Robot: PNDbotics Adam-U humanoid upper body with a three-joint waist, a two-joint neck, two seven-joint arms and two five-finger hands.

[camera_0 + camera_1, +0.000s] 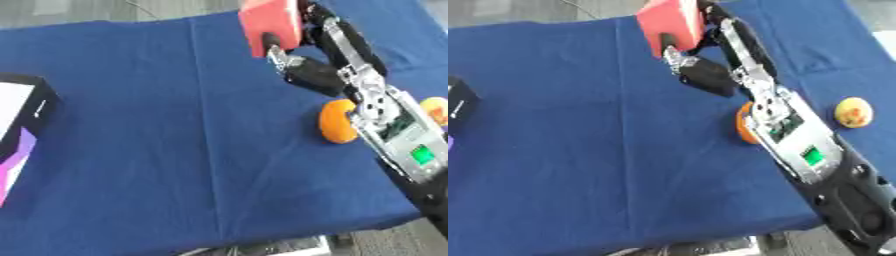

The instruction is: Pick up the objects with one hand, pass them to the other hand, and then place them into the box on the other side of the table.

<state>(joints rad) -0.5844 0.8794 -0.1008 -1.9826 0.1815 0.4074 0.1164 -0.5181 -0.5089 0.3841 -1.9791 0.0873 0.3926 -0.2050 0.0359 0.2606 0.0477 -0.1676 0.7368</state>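
Note:
My right hand (302, 60) reaches in from the right and is shut on a red block (269, 22), held above the blue table at the top centre, thumb across its front face. An orange round object (336, 122) lies on the cloth under my right forearm, partly hidden by it. A yellow fruit with red patches (853, 112) rests further right. The black box (22, 117) with a white and purple inside stands at the table's left edge. My left hand shows in neither view.
The blue tablecloth (157, 150) covers the whole table, with a fold line running down its middle. The table's front edge (262, 235) runs along the bottom, with grey floor beyond it.

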